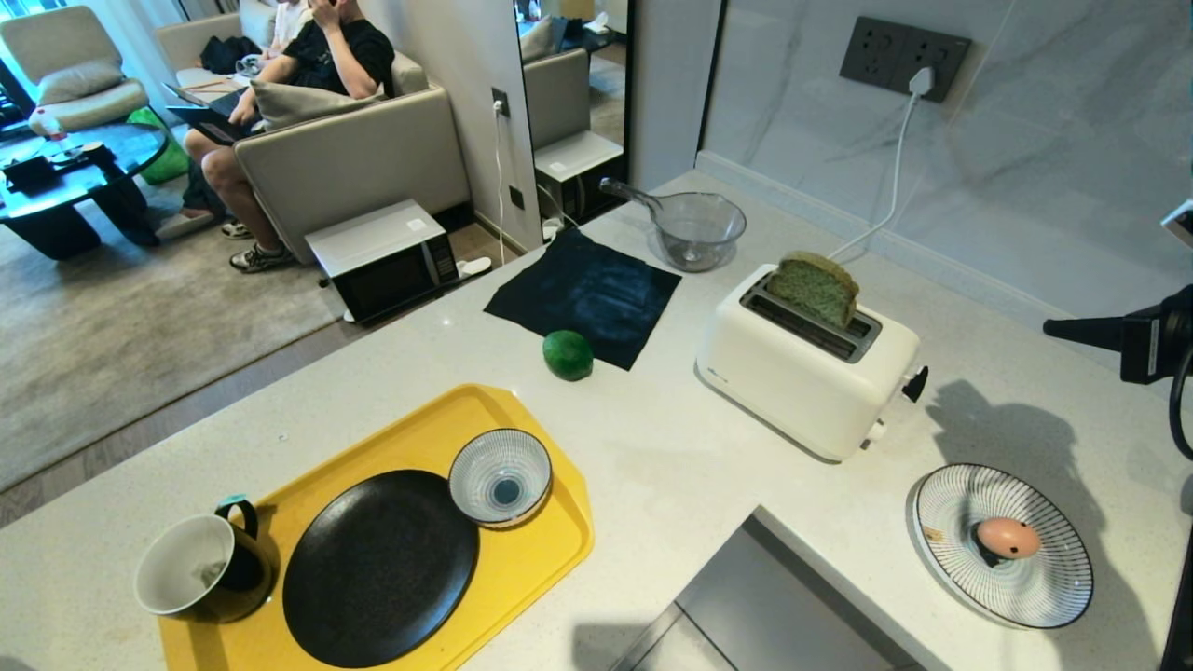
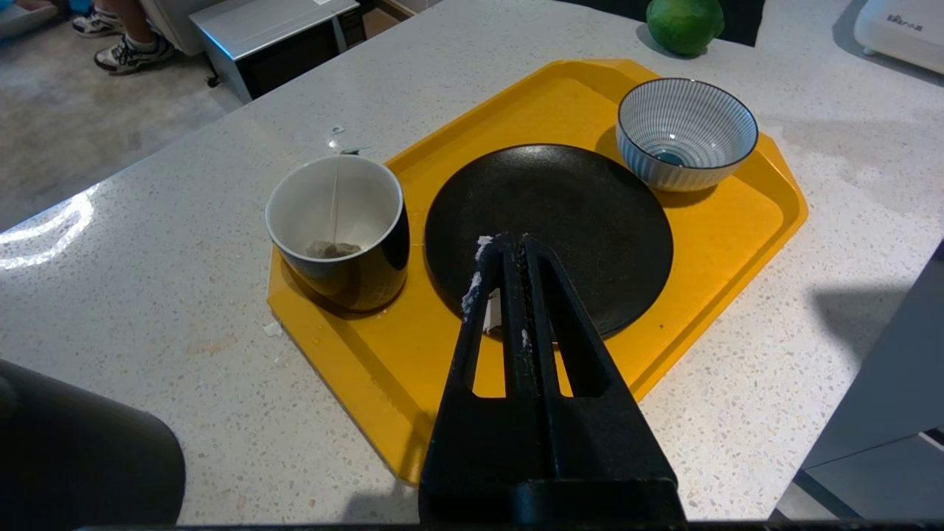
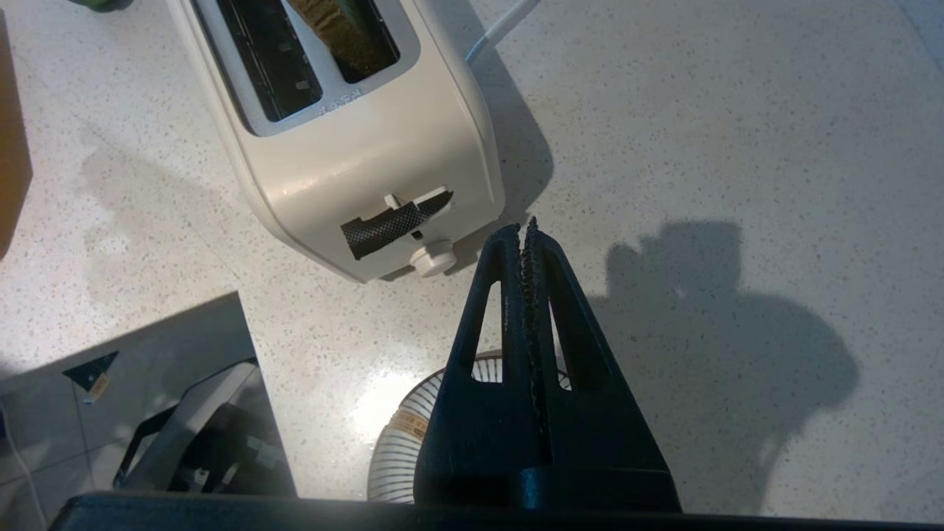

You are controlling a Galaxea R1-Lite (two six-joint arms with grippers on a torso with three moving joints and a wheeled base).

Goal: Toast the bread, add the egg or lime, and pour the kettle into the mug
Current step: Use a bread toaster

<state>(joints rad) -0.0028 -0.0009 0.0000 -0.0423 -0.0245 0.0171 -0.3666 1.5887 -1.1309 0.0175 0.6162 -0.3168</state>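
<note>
While my left gripper hangs closed over the matte black plate, beside the glossy mug, the green bread stands in the smooth white toaster, and my right gripper hangs closed, empty, near the toaster's ribbed lever.

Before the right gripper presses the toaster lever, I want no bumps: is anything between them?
Nothing visible. The right gripper, shut, hangs above the counter just beside the toaster, and only bare counter shows between it and the lever. The striped plate lies below, behind the fingertips. The bread stands in its slot.
</note>
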